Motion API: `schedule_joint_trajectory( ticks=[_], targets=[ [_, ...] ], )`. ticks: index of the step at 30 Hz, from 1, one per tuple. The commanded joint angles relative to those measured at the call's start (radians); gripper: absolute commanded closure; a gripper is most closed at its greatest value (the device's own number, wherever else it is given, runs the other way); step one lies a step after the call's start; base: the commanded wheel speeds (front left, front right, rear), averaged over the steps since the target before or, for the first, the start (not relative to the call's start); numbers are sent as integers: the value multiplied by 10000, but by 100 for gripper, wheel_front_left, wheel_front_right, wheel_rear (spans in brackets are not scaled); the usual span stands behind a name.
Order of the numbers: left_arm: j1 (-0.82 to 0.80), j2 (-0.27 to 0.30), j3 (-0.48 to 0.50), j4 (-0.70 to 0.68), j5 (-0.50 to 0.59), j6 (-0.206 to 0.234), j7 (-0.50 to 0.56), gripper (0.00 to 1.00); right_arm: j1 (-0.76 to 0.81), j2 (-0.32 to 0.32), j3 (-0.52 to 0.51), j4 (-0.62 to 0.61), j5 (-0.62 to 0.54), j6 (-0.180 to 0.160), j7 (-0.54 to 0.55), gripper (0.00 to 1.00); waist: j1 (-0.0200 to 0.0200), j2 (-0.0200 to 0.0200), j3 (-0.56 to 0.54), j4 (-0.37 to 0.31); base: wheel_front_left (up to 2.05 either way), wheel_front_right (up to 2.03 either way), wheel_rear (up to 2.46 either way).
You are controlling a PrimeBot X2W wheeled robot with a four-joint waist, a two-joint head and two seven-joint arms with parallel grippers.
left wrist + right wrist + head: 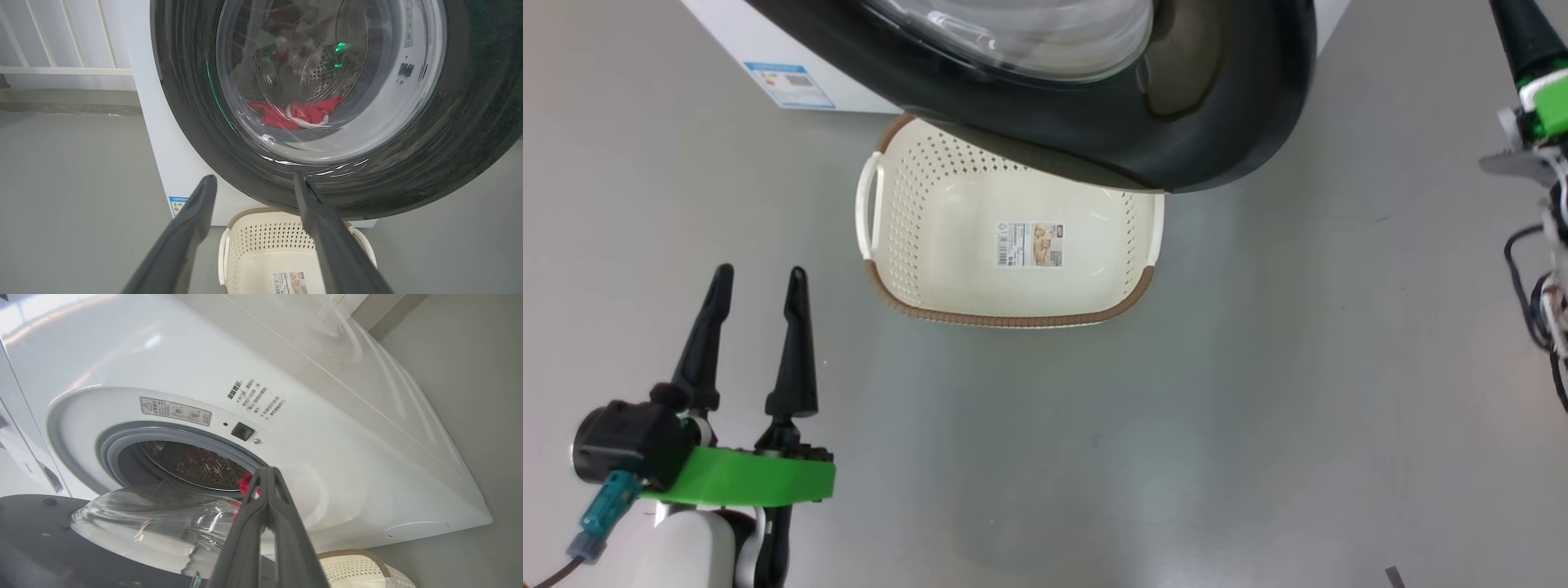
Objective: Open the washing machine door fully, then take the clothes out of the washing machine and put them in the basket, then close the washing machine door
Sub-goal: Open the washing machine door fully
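Nearest, at 7 o'clock in the head view: one left gripper (760, 273), jaws spread wide, holding nothing, over grey floor (1258, 408). Beyond, toward 12 o'clock: one cream basket (1005, 318), one label sticker (1031, 243) on its bottom, far edge hidden under one glossy black washing machine door (1217, 122) standing ajar. At 2 o'clock: one right gripper (267, 470), pinched shut on nothing. Farther: one white washing machine (327, 396), one blue label sticker (790, 84) low on its front. Deepest, in the steel drum (192, 465): red clothes (298, 114) with white trim, count unclear, seen through the door glass.

Its left gripper (760, 282) has long dark tapered fingers (707, 335), green bracket (743, 478), teal plug (605, 506), white forearm (690, 547); black cables (1523, 286) at three o'clock.
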Motion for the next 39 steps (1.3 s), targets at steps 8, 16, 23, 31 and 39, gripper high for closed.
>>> schedule_joint_trajectory(
  ticks=[8, 16, 23, 31, 39],
  targets=[
    [-194, 167, 334, -162, -33, -31, -82, 0, -1480, 103, 243, 896, 866, 16, 1313, 100, 0, 0, 165, 157, 0, 0, 0],
    [-275, 113, 287, -140, -59, -31, -82, 0, -2695, 153, 278, 2199, 1211, 16, 2248, 100, 0, 0, 318, 321, 0, 0, 0],
    [-290, 75, 326, -143, -57, -31, -82, 0, -3164, 352, 530, 2607, 1411, 16, 3251, 100, 0, 0, 398, 392, 0, 0, 0],
    [-295, 47, 336, -123, -51, -31, -82, 0, -3066, 512, 686, 2203, 1685, 16, 4052, 100, 0, 0, 420, 409, 0, 0, 0],
    [-218, 43, 343, -101, -24, -31, -82, 0, -2753, 534, 739, 1947, 1966, 16, 4734, 100, 0, 0, 313, 399, 0, 0, 0]
  ],
)
